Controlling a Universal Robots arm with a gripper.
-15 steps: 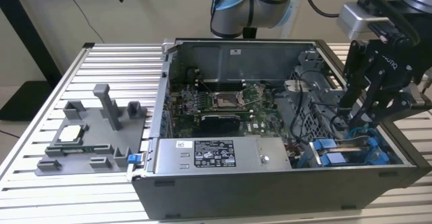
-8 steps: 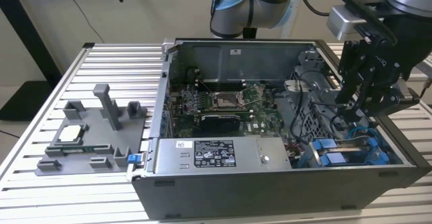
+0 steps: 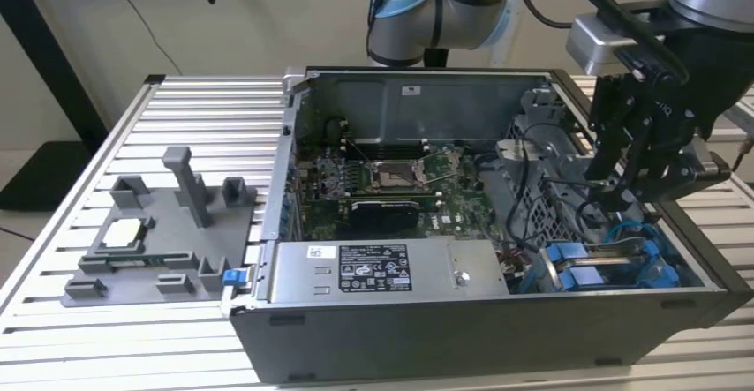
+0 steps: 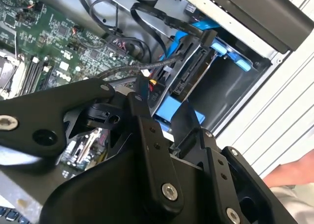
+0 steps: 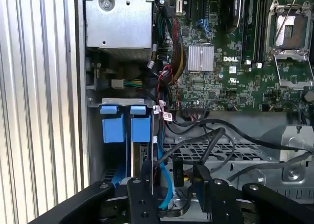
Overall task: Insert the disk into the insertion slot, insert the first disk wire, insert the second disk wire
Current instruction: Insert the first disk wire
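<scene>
The two black metal fingers point(image 5: 140, 200) of the gripper point(image 5: 176, 185) stand apart with clear space between them. In the first wrist view a black cable plug point(image 5: 198, 174) hangs in that gap, close to one finger. I cannot tell whether it touches the finger.

Just beyond the fingertips in the second wrist view is the flat rectangular hard drive point(image 4: 195, 71) in its bright blue plastic carrier frame. It sits on edge inside the narrow grey sheet-metal drive bay point(image 4: 235, 87). Square blue plastic tabs point(image 5: 113, 128) stand side by side at the bay's mouth. Loose black cables point(image 4: 122, 47) loop between the bay and the green motherboard point(image 5: 221, 87).

In the exterior view the gripper point(image 3: 615, 199) points down into the open dark grey computer case point(image 3: 471, 338), over the corner at the exterior view's right. A grey power-supply box point(image 3: 377, 267) with a white sticker lies along the case's near wall. The case rests on a slatted aluminium table point(image 3: 200, 117). A grey plastic fixture point(image 3: 159, 232) stands on the table, right beside the case, at the exterior view's left. Part of a person's hand point(image 4: 294, 171) shows over the slats outside the case.
</scene>
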